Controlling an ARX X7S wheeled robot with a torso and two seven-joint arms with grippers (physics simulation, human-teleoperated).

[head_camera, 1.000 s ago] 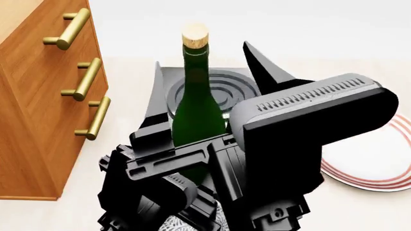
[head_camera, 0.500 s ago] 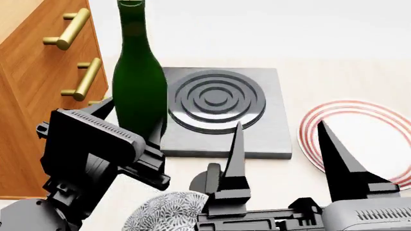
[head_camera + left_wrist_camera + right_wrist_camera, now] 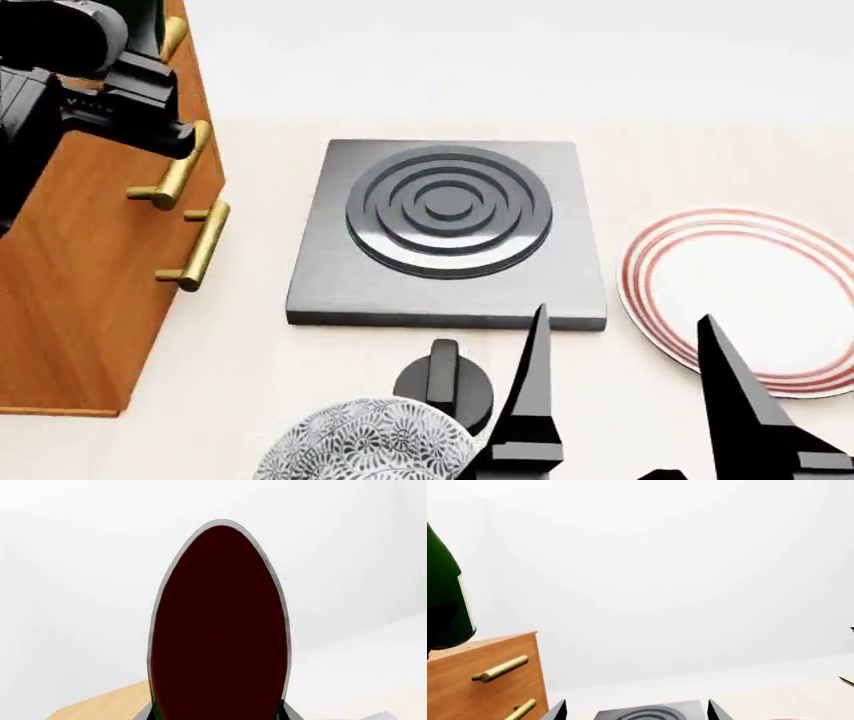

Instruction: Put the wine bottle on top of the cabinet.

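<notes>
The wine bottle (image 3: 444, 605) is dark green with a pale label edge. It stands upright over the orange-brown cabinet (image 3: 487, 652), its base level with the top; I cannot tell whether it touches. My left gripper (image 3: 217, 714) is shut on the bottle (image 3: 220, 630), which fills that view. In the head view only a green sliver of the bottle (image 3: 144, 20) shows behind my left arm, above the cabinet (image 3: 94, 280). My right gripper (image 3: 622, 318) stands open and holds nothing, low over the floor in front of the hotplate; its tips also frame the right wrist view (image 3: 637, 711).
A grey square hotplate (image 3: 447, 215) with raised rings lies in the middle. To its right is a red-rimmed white plate (image 3: 747, 290). A patterned bowl (image 3: 367, 440) and a black knob-shaped object (image 3: 445, 380) sit near the bottom edge. Brass handles (image 3: 200, 245) stick out from the cabinet front.
My left arm has carried the bottle up and to the left, from beside the hotplate to over the cabinet top. The right gripper has shifted slightly right and stayed open.
</notes>
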